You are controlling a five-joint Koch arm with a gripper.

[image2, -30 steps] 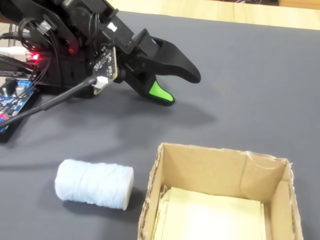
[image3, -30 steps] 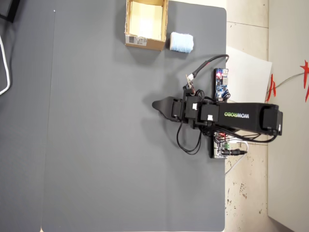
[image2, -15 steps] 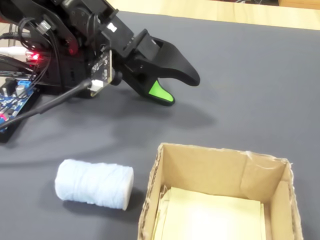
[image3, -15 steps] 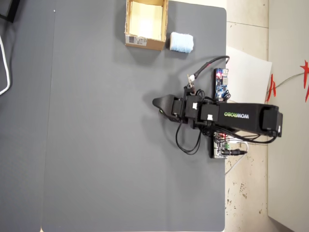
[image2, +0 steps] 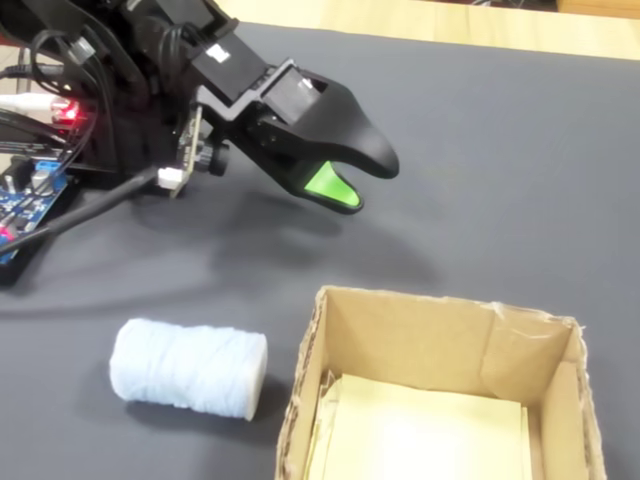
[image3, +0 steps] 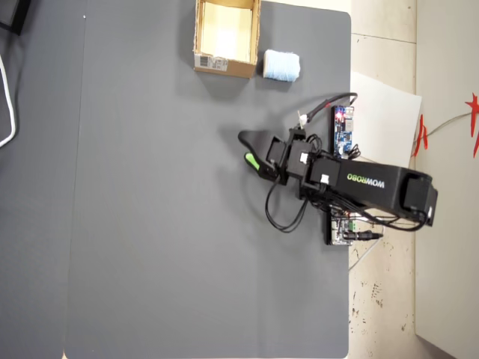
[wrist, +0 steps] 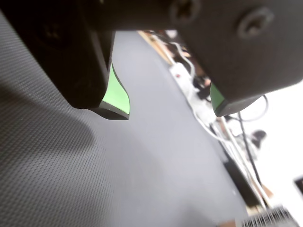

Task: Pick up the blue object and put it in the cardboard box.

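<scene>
Reaching has not yet begun in earnest: we see the gripper point(image2: 352, 183) hovering low over the dark mat point(image2: 500, 150) with nothing between its jaws. In the wrist view the two green-padded fingertips point(wrist: 117, 94) stand clearly apart, with bare mat showing in the gap, so we read the tool as spread and empty.

The blue object point(image2: 188, 367) lies on its side on the mat, well apart from the gripper and, in the fixed view, below and to the left of its tips. It reads there as a pale, soft roll with a textured surface. The cardboard box point(image2: 420, 340) sits just beside it, open side up, below the tips and slightly right in the same view. In the overhead view the object point(image3: 281, 66) rests just beside the box's point(image3: 227, 66) right wall, and both lie beyond the gripper point(image3: 249, 148), toward the top of the picture.

To do this step well, we judge that the arm should swing toward the roll, keep the jaws wide, and descend so the pads straddle its middle. The neighbouring box wall leaves little room on that side, so approaching along the free side looks safer. A soft body should tolerate a firm squeeze.
</scene>
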